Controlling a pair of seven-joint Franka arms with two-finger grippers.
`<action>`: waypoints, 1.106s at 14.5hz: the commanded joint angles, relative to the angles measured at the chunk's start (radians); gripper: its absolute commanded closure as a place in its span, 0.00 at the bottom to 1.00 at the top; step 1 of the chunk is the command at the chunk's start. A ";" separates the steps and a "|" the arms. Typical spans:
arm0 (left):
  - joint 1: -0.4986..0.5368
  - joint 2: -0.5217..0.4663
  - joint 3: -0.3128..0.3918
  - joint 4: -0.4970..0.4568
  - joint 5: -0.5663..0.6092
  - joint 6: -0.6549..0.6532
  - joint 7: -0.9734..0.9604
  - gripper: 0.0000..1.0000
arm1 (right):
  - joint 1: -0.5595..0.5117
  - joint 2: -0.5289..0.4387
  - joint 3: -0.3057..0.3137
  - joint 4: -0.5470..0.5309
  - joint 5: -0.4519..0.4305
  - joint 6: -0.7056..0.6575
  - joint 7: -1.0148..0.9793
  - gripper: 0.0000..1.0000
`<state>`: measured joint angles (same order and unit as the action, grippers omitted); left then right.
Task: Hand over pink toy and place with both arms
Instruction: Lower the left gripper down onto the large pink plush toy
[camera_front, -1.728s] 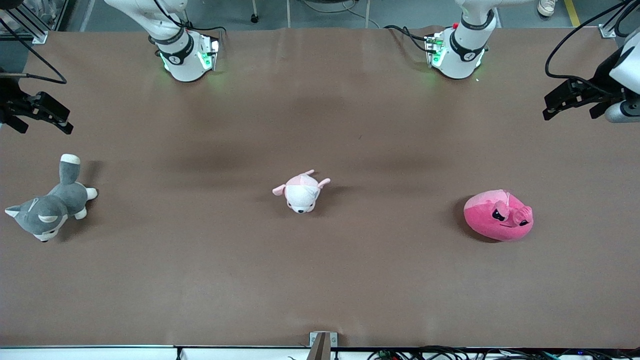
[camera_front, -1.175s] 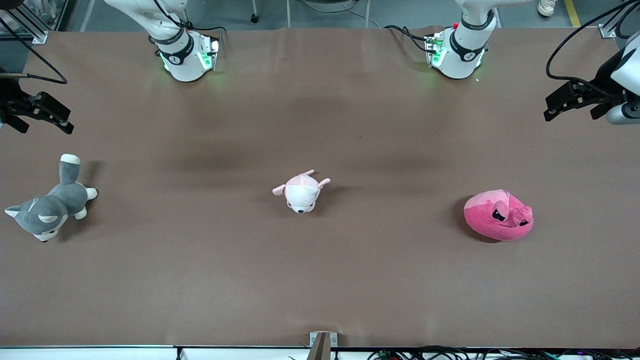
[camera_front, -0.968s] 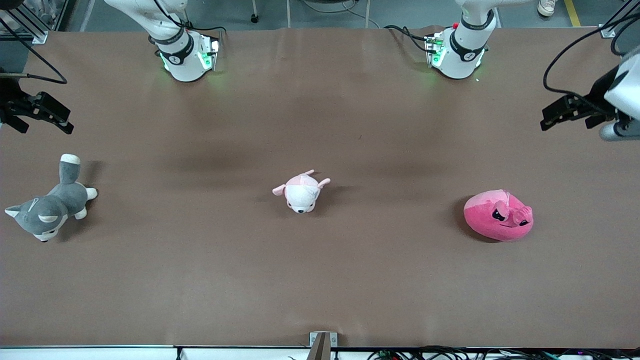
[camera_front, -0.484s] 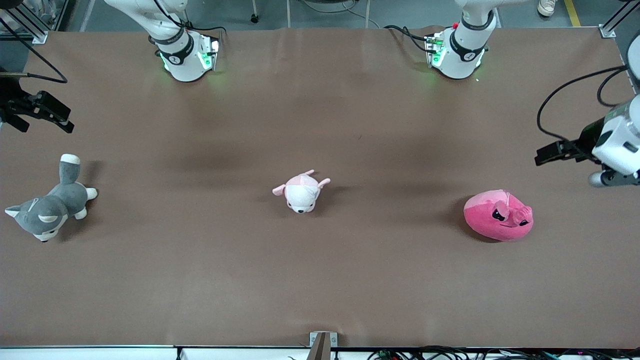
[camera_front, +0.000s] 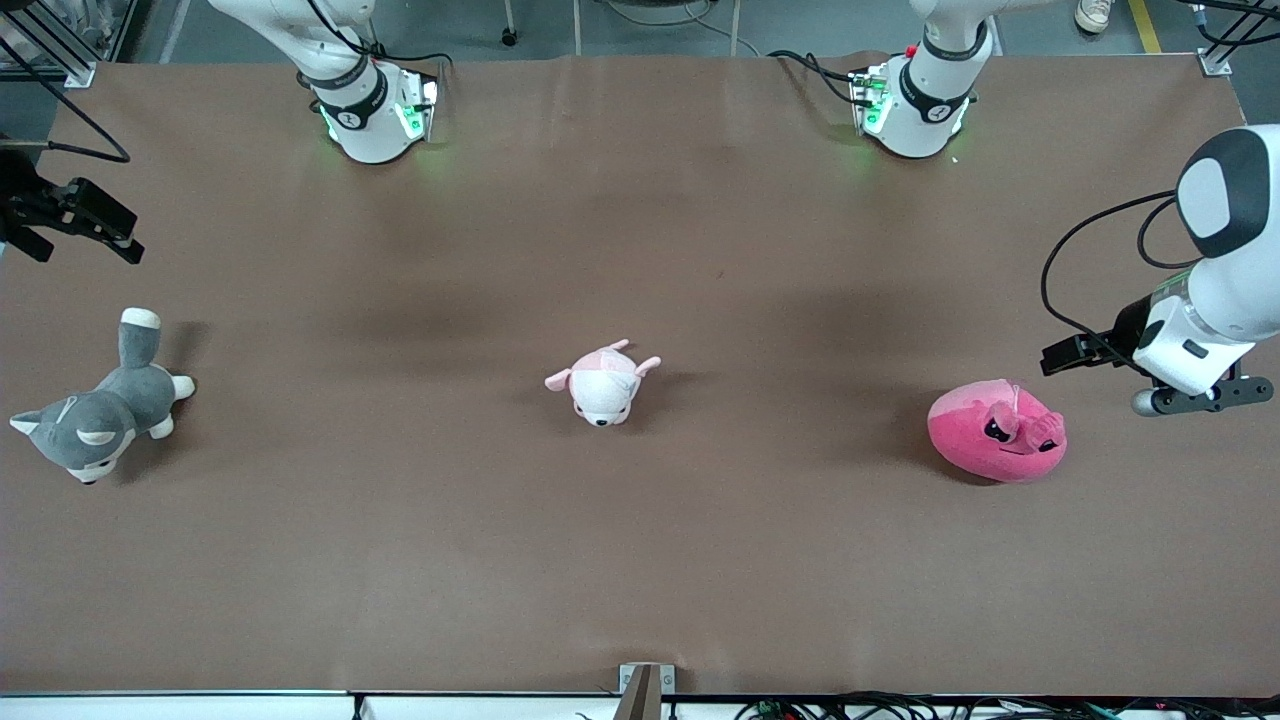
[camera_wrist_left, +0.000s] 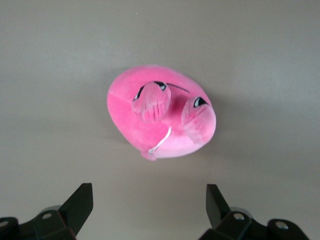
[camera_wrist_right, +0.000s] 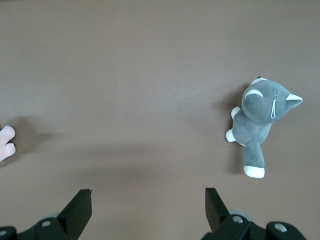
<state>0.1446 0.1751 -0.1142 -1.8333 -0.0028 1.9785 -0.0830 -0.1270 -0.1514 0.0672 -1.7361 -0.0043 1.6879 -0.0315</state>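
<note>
Approach: left gripper (camera_wrist_left: 147, 212) jaws spread wide above pink toy (camera_front: 996, 431), not yet straddling; right gripper (camera_wrist_right: 147, 212) open too, waiting for handover.

grey plush (camera_front: 95, 412), pale plush (camera_front: 603, 382)

Both arms were glossy white with dark grey joint caps; the left arm (camera_front: 1215, 290) trailed a looping black cable. Green lights glowed at each base (camera_front: 372, 115) (black bands ringed them). The hands' fingers (camera_wrist_left: 80, 202) were matte black, wedge-shaped.
</note>
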 joint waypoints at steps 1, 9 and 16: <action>0.024 0.032 -0.002 0.003 0.011 0.057 0.003 0.08 | 0.003 0.007 -0.004 0.009 -0.003 -0.010 0.004 0.00; 0.050 0.107 -0.005 0.032 -0.002 0.138 -0.001 0.18 | 0.003 0.012 -0.004 0.018 -0.005 -0.002 0.002 0.00; 0.039 0.159 -0.012 0.037 -0.017 0.192 -0.007 0.28 | 0.006 0.019 -0.003 0.021 -0.003 -0.014 0.004 0.00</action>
<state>0.1912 0.3134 -0.1240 -1.8177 -0.0046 2.1550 -0.0828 -0.1269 -0.1417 0.0659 -1.7321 -0.0042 1.6843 -0.0315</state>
